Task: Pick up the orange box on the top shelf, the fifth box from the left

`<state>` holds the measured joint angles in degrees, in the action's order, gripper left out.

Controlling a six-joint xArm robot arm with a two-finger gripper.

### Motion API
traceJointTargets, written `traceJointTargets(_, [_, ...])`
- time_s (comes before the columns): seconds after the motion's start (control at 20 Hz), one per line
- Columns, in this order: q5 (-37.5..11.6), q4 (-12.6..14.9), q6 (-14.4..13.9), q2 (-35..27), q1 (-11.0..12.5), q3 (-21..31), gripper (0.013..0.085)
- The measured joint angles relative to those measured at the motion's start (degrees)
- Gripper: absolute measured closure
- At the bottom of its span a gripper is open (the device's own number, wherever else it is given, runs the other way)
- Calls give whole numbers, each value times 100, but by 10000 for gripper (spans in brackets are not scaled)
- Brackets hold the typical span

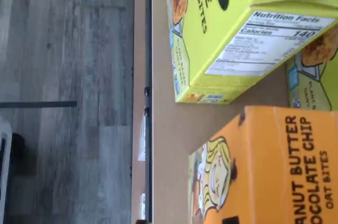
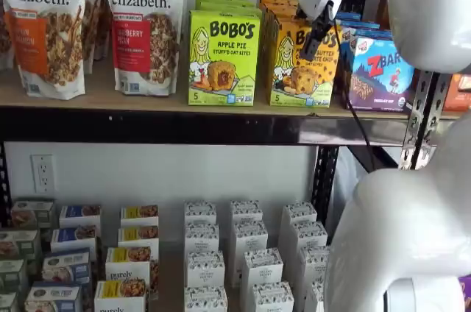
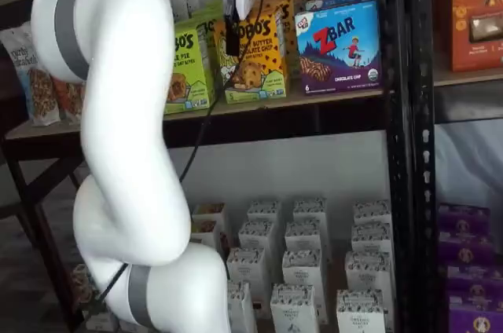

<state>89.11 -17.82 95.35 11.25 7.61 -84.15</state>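
Orange box, cartoon woman and oat-bite picture, upright on shelf; tool before it, grip unclear.

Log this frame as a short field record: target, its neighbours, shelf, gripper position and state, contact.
target: orange box, upright, front of its row
left neighbour: green Apple Pie box, with a gap between them in the wrist view
right neighbour: blue ZBAR box
shelf: top shelf
gripper: gripper hanging in front of the orange box's upper part in both shelf views
fingers: seen as one dark shape, no gap discernible in the shelf views; state cannot be told
contact: not clear from these views; box standing on the shelf
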Motion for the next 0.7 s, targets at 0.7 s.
traceJointTargets(0.7, [-74, -48, -9, 97, -17, 140, 290])
